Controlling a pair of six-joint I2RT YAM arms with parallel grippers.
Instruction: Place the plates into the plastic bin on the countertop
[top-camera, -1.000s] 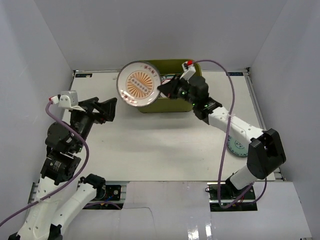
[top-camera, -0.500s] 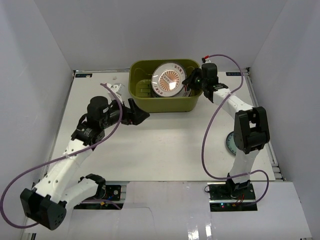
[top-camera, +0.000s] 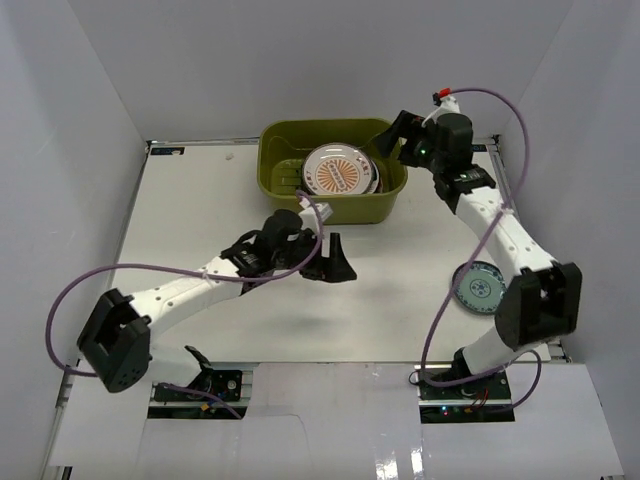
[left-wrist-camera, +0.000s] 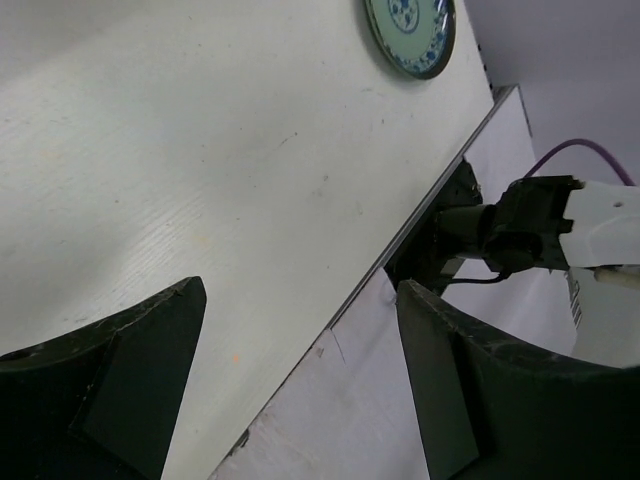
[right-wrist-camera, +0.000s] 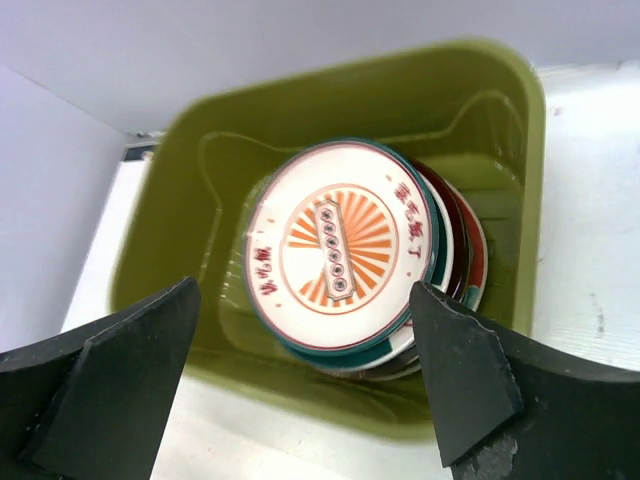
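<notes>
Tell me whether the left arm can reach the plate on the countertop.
Probably yes: the left end effector is open and empty, with bare countertop between it and the plate; the right arm's elbow crowds it.

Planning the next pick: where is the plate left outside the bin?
Top view: the teal plate lies on the countertop's right side, beside the right arm.
</notes>
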